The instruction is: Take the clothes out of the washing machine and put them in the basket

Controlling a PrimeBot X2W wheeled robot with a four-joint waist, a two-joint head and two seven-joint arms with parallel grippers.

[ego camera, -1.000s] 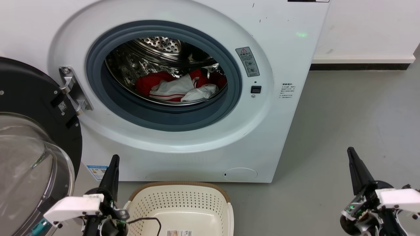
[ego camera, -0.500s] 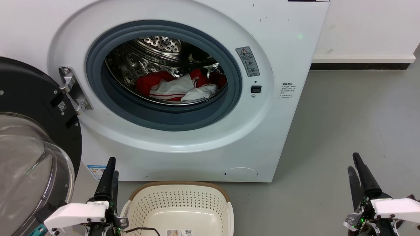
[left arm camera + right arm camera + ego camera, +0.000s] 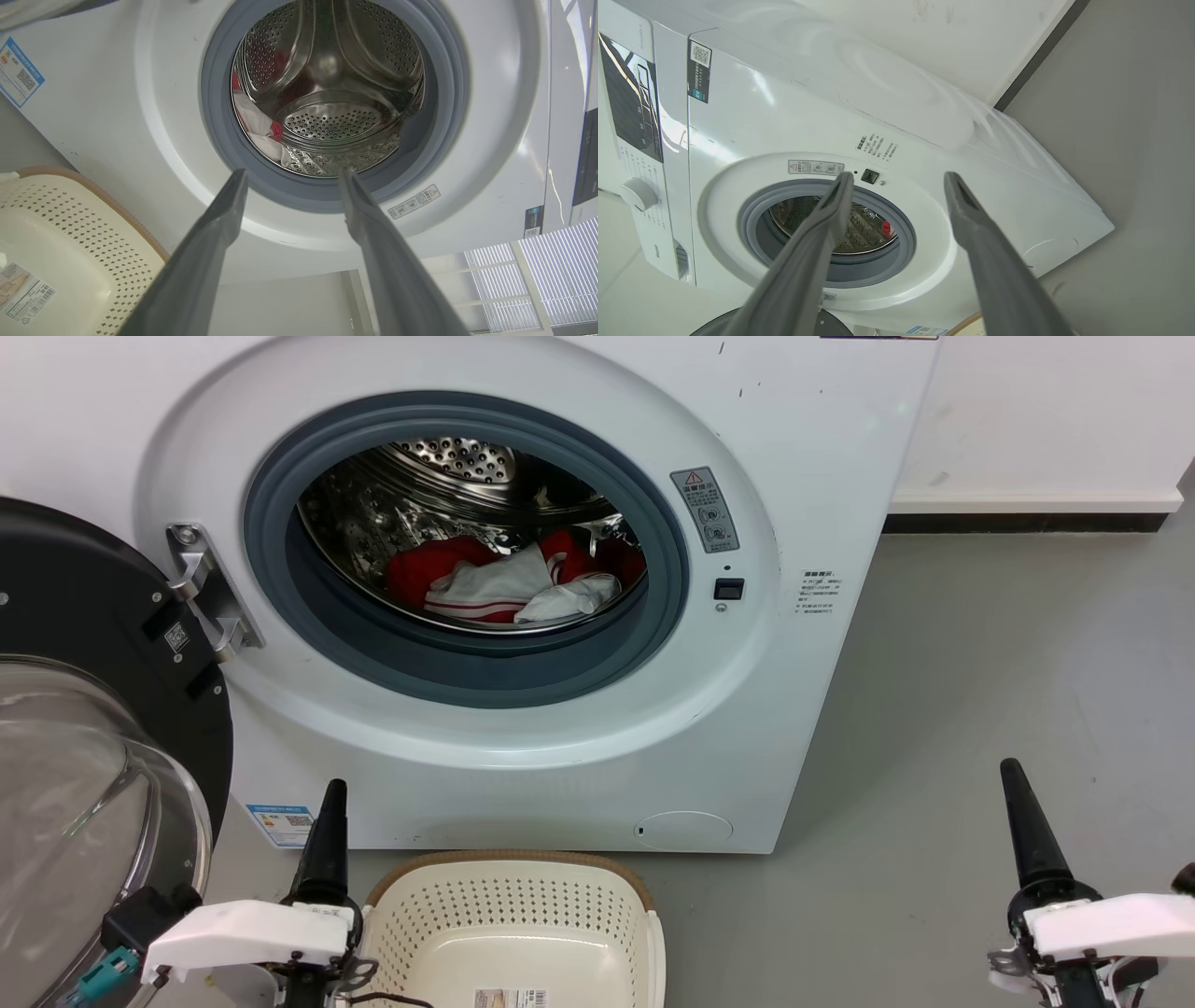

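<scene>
The white washing machine (image 3: 812,448) stands with its round door (image 3: 84,728) swung wide to the left. The clothes (image 3: 495,583), a red and white heap, lie at the bottom of the steel drum (image 3: 448,462); a white and red part of the clothes (image 3: 254,123) is seen in the left wrist view. On the floor in front sits the cream basket (image 3: 509,861), with nothing but a label sticker inside. My left gripper (image 3: 333,793) hovers at the basket's left rim, and my right gripper (image 3: 1015,775) hangs over the floor far right. Both are open, as the left gripper (image 3: 293,171) and right gripper (image 3: 900,174) show in the wrist views.
The glass door (image 3: 56,821) juts out at the lower left, close to my left arm. Grey floor (image 3: 1008,653) stretches to the right of the machine up to a white wall with a dark baseboard (image 3: 1022,525). The control panel (image 3: 635,102) is on the machine's upper front.
Both grippers have turned about their own axes and shifted slightly; each now shows edge-on as a single finger in the head view. The clothes and the basket have not moved.
</scene>
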